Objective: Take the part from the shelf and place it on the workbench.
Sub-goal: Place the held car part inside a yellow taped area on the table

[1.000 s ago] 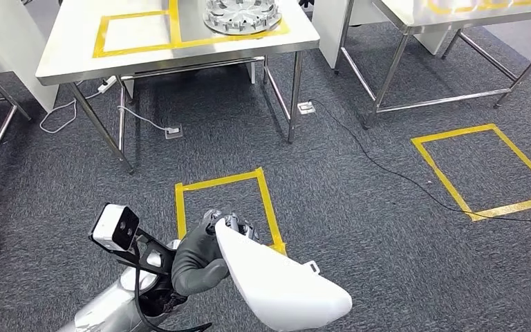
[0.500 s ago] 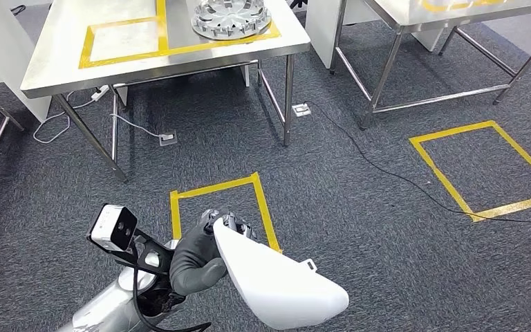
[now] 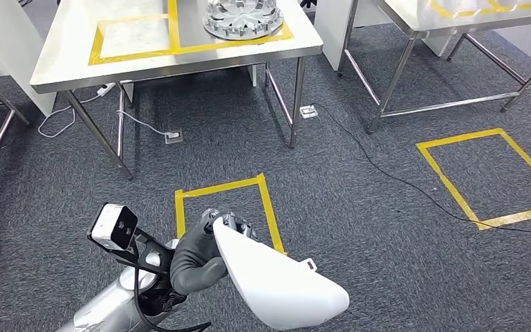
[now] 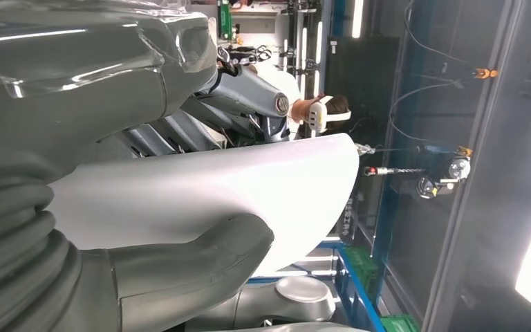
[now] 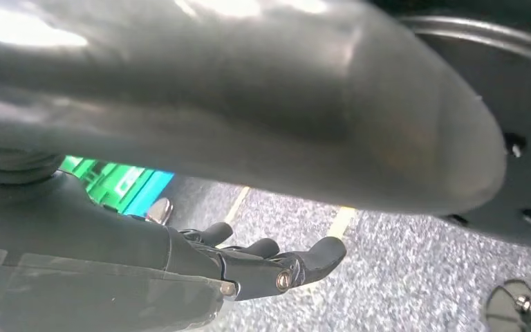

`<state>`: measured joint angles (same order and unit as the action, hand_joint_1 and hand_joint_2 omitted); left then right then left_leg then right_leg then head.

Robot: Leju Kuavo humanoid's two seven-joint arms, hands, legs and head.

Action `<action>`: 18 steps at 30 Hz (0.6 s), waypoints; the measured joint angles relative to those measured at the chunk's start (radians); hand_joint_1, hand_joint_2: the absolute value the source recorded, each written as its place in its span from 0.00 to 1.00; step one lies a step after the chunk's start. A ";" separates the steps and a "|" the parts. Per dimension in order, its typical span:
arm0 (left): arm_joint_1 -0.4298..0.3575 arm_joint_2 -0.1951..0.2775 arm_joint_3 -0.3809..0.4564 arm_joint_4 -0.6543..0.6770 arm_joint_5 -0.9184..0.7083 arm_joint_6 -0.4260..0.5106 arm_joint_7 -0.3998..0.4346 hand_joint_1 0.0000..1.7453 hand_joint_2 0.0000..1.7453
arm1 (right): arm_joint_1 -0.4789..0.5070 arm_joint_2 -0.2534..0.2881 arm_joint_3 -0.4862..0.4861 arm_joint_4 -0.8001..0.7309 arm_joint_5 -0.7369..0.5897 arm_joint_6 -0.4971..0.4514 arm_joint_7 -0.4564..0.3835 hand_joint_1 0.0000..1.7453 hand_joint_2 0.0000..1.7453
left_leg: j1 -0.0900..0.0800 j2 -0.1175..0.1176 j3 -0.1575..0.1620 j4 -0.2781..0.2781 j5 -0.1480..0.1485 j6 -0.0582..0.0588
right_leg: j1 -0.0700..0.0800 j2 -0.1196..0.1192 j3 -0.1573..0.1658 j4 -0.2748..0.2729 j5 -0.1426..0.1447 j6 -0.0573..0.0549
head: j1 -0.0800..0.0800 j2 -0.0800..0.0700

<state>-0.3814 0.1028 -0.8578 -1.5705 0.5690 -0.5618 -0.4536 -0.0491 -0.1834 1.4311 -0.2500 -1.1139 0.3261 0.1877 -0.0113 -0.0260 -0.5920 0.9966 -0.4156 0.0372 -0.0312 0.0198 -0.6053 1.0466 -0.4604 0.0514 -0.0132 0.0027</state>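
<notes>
My left hand [image 3: 195, 261] grips a smooth white curved part [image 3: 283, 288] low in the head view, above the grey carpet. In the left wrist view the grey thumb [image 4: 200, 256] presses against the white part [image 4: 235, 190], and the other fingers show beyond its upper edge. The steel workbench [image 3: 180, 63] stands ahead at the top of the view, marked with yellow tape rectangles. A round silver ribbed disc [image 3: 243, 17] lies in its right rectangle. My right hand [image 5: 269, 266] hangs over the carpet with its dark fingers stretched out and nothing in them.
A yellow tape square [image 3: 225, 207] marks the floor just ahead of me and another [image 3: 491, 176] lies to the right. A second steel table [image 3: 422, 21] stands at the upper right. A black cable [image 3: 387, 169] and floor sockets [image 3: 174, 136] lie between the tables.
The whole picture has shifted a little, so the camera has moved. The workbench sits slightly further right than half a second ago. My left hand still holds the part the same way.
</notes>
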 joint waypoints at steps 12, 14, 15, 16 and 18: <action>0.001 0.002 0.001 0.000 0.006 -0.004 -0.001 1.00 1.00 | -0.006 0.001 0.007 0.006 0.012 0.010 0.000 0.00 0.00 | 0.018 0.023 -0.134 0.275 -0.117 -0.042 | 0.003 -0.056 0.026 -0.036 0.011 -0.053 | -0.005 0.000; -0.002 0.002 0.001 -0.001 0.006 -0.004 -0.001 1.00 1.00 | -0.007 0.002 0.007 0.006 0.012 0.010 0.000 0.00 0.00 | 0.013 0.054 -0.064 0.137 -0.053 -0.029 | 0.006 -0.071 0.032 -0.036 0.009 -0.051 | -0.005 0.000; -0.003 0.002 0.001 -0.001 0.006 -0.004 -0.001 1.00 1.00 | -0.007 0.004 0.007 0.006 0.012 0.010 0.000 0.00 0.00 | 0.008 0.072 -0.032 0.075 -0.032 -0.023 | 0.009 -0.077 0.034 -0.036 0.006 -0.049 | -0.005 0.000; -0.005 0.001 0.002 -0.001 0.006 -0.004 -0.002 1.00 1.00 | -0.007 0.005 0.007 0.006 0.012 0.010 0.000 0.00 0.00 | 0.003 0.086 -0.012 0.034 -0.022 -0.016 | 0.011 -0.085 0.036 -0.036 0.005 -0.045 | -0.005 0.000; -0.007 0.001 0.002 -0.002 0.006 -0.005 -0.002 1.00 1.00 | -0.008 0.007 0.007 0.006 0.011 0.010 0.000 0.00 0.00 | -0.005 0.080 -0.007 0.017 -0.022 -0.008 | 0.012 -0.102 0.039 -0.040 0.002 -0.035 | -0.005 0.000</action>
<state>-0.3885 0.1039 -0.8556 -1.5723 0.5755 -0.5670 -0.4554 -0.0570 -0.1760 1.4384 -0.2440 -1.1026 0.3361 0.1879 -0.0161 0.0538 -0.5988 1.0135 -0.4375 0.0291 -0.0196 -0.0824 -0.5660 1.0068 -0.4586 0.0167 -0.0178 0.0027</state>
